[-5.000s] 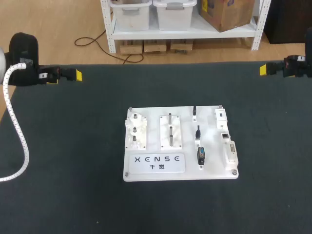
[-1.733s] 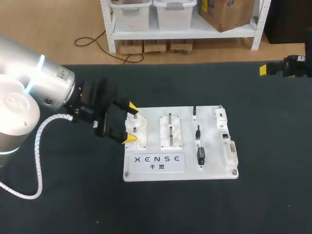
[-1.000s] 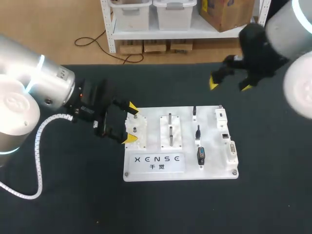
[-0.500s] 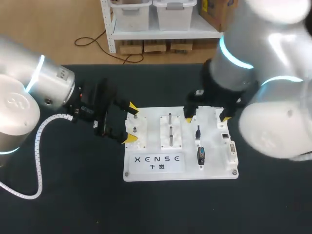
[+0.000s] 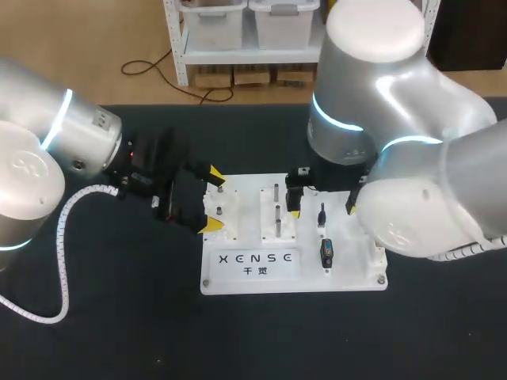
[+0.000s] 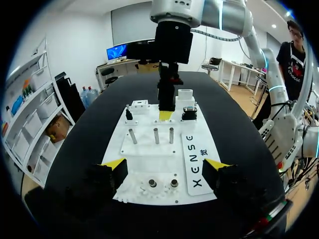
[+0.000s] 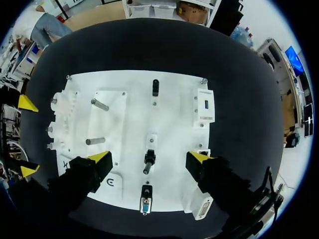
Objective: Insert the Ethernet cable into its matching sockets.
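Two robot arms hang over a white board [image 5: 348,283] on a dark table [image 5: 119,317], both with fingers spread.

The right gripper [image 7: 149,157] is wide apart above the board's middle row, with a short black plug [image 7: 148,160] below and between its yellow tips and not clamped. Whether this is the Ethernet plug cannot be told. A white socket block [image 7: 205,110] sits just beside that row, near the board's edge. The left gripper [image 5: 211,201], equally spread, straddles a white gear block [image 5: 224,214] at the board's left end.
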Available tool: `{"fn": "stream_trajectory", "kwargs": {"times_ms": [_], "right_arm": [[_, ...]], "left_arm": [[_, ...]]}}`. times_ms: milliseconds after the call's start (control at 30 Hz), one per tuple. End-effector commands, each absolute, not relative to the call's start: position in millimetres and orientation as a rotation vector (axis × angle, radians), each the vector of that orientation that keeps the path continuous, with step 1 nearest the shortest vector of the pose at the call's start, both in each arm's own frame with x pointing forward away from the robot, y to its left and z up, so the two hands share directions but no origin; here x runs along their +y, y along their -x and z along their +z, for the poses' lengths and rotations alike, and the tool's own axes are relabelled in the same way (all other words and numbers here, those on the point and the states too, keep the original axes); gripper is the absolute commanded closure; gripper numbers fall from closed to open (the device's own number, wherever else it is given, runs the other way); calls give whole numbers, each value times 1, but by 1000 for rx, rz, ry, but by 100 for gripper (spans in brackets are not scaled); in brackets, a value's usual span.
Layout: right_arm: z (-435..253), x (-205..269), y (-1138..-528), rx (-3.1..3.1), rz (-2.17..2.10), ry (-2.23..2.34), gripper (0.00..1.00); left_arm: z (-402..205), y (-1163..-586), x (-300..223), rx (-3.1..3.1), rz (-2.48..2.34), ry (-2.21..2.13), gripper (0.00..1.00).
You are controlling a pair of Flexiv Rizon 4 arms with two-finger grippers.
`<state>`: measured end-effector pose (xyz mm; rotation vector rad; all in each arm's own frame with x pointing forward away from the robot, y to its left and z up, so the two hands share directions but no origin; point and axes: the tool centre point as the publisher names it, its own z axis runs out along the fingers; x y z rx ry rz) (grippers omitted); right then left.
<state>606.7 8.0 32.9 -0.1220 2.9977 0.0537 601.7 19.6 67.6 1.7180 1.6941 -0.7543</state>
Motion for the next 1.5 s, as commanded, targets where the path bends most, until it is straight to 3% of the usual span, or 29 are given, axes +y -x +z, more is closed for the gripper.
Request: {"fn": "stream_trajectory", "kwargs": {"times_ms": [33,67,133,167,200,500,567,1033,1500], "right_arm": [[28,9,-607,3001,46,117,0],[28,9,-607,3003,46,117,0],[27,9,-607,3003,41,122,21],[26,9,-607,3003,40,122,40],[26,9,-607,3003,40,120,52],[19,8,-608,3010,37,139,84],[18,7,-608,3010,37,144,100],[37,2,-606,3017,39,156,100],[57,-39,-605,2995,-2,57,100]], "left_arm": [[67,-603,19,1693,-755,-1719,0],[67,-603,19,1693,-755,-1719,0],[67,-603,19,1693,-755,-1719,0],[67,-603,19,1693,-755,-1719,0],[67,-603,19,1693,-755,-1719,0],[67,-603,19,1693,-755,-1719,0],[67,-603,19,1693,-755,-1719,0],[67,-603,19,1693,-755,-1719,0],[67,-603,19,1693,-755,-1719,0]]}}
